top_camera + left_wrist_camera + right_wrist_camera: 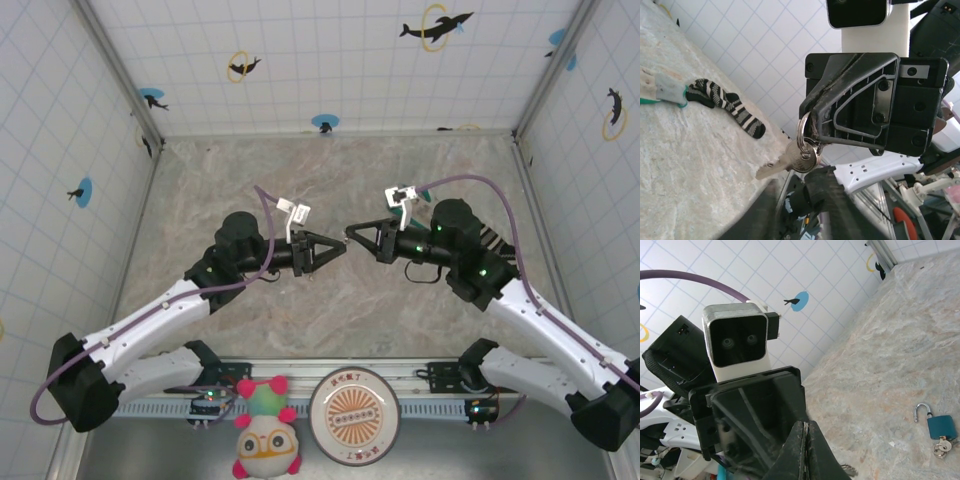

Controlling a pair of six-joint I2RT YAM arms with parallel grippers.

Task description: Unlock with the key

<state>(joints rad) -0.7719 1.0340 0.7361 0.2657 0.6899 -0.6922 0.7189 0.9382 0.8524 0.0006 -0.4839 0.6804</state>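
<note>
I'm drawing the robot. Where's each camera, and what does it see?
Top: above, behind the arms, looking down at the table; left gripper and right gripper almost meet.
Left wrist: on the left arm, facing the right gripper holding the key; left fingers below.
Right wrist: on the right arm, facing the left wrist camera, padlock; right fingers below.
All share the table.

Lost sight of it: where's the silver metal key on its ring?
The key dangles mid-frame in the left wrist view from the right gripper's shut fingertips, above the table.
</note>
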